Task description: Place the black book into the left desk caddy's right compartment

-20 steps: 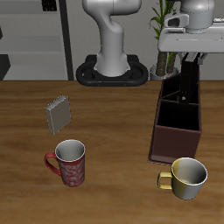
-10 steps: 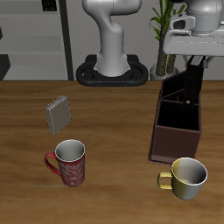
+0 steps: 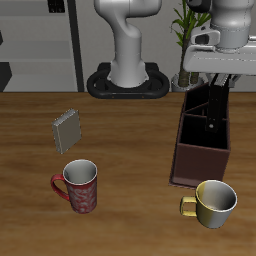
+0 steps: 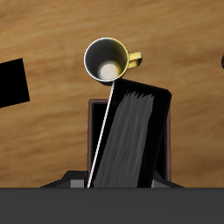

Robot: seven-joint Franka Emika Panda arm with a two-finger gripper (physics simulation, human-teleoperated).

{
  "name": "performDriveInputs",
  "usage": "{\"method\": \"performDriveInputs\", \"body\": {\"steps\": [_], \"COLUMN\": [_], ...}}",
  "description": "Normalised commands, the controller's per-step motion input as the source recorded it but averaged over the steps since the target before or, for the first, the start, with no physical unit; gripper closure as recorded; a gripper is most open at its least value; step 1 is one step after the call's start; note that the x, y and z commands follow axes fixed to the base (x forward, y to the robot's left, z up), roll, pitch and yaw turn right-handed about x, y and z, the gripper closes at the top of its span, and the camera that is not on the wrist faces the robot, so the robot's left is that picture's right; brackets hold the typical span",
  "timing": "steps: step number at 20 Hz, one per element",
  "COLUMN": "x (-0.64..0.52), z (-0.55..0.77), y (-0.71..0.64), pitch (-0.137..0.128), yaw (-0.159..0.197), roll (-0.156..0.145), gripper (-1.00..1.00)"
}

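Note:
The black book (image 3: 212, 104) hangs nearly upright from my gripper (image 3: 217, 82), which is shut on its upper end. Its lower end is at the large front compartment of the left desk caddy (image 3: 196, 160), a long dark maroon open box; I cannot tell whether it touches the floor. In the wrist view the book's black cover (image 4: 131, 140) and thin white page edge (image 4: 101, 131) fill the middle, with the caddy's rim (image 4: 166, 131) beside it. My fingertips show there at the bottom.
A yellow mug (image 3: 214, 203) stands just before the caddy's front end and also shows in the wrist view (image 4: 107, 59). A red mug (image 3: 79, 185) and a small grey book (image 3: 68, 129) stand on the other side. A potted plant (image 3: 186, 45) is behind the caddy.
My gripper has come down and slightly forward with the book. The book has stayed nearly upright and sunk lower into the caddy.

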Motion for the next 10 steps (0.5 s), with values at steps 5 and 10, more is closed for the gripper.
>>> {"method": "performDriveInputs", "body": {"steps": [5,10], "x": [0.04,-0.01], "z": [-0.17,-0.25], "y": [-0.12,-0.05], "pitch": [0.02,0.028], "yaw": [-0.005,-0.003], "roll": [0.002,0.007], "gripper": [1.0,1.0]}}
